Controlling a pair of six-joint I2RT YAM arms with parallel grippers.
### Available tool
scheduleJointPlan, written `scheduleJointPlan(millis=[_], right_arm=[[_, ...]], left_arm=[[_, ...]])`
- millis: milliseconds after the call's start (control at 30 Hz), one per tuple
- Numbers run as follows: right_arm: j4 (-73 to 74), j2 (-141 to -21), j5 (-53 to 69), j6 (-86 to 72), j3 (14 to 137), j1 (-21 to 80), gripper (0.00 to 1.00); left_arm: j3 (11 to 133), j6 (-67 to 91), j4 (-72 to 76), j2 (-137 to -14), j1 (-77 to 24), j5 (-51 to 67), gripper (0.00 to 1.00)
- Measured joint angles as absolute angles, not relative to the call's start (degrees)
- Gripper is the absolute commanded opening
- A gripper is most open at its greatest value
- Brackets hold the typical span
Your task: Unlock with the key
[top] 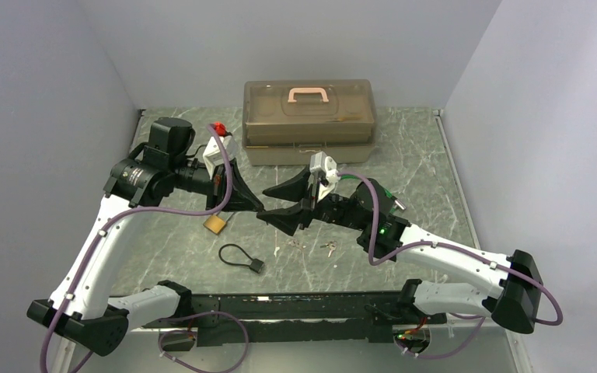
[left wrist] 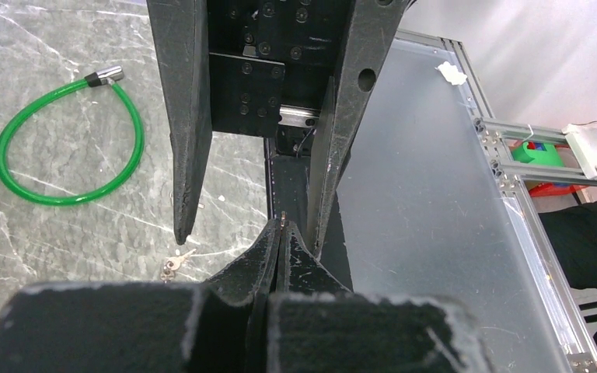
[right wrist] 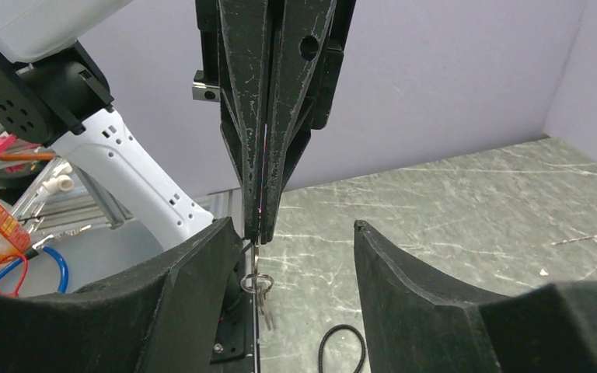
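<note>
Key (right wrist: pixel 257 286): pinched in the closed left gripper (right wrist: pixel 258 229), hanging vertically, ring partway down, between the half-open, empty jaws of the right gripper (right wrist: pixel 294 225). Padlock (top: pixel 215 224): on the table, nearer the left arm.

A case (top: pixel 308 120) is sitting at the back of the tabletop (top: pixel 420 179), a padlock (top: pixel 215 224) lying before it under the left pincer (top: pixel 250 205), which is pinching a key (right wrist: pixel 256 281). Nearer, a cable loop (top: pixel 237 256) is lying left of loose keys (top: pixel 328 249).
</note>
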State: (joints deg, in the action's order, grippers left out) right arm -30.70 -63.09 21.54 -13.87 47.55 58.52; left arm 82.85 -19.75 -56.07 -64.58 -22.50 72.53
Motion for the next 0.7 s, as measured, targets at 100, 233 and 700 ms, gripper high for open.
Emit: scheduleJointPlan(millis=[100,233,700], right_arm=[[-31.1,-63.1,21.5,-14.0,47.5,58.5,0.52],[-31.4,-63.0,21.9,-14.7,47.5,58.2,0.39],[-30.9,-62.7,23.1,-17.0,47.2,56.9,0.47]], left_arm=[[82.8,-19.2,-55.5,-64.6,-22.5,72.9,0.00],[82.8,-18.9,-55.0,-64.6,-22.4,73.1,0.00],[82.8,-18.7,-54.3,-64.6,-22.2,73.3,0.00]])
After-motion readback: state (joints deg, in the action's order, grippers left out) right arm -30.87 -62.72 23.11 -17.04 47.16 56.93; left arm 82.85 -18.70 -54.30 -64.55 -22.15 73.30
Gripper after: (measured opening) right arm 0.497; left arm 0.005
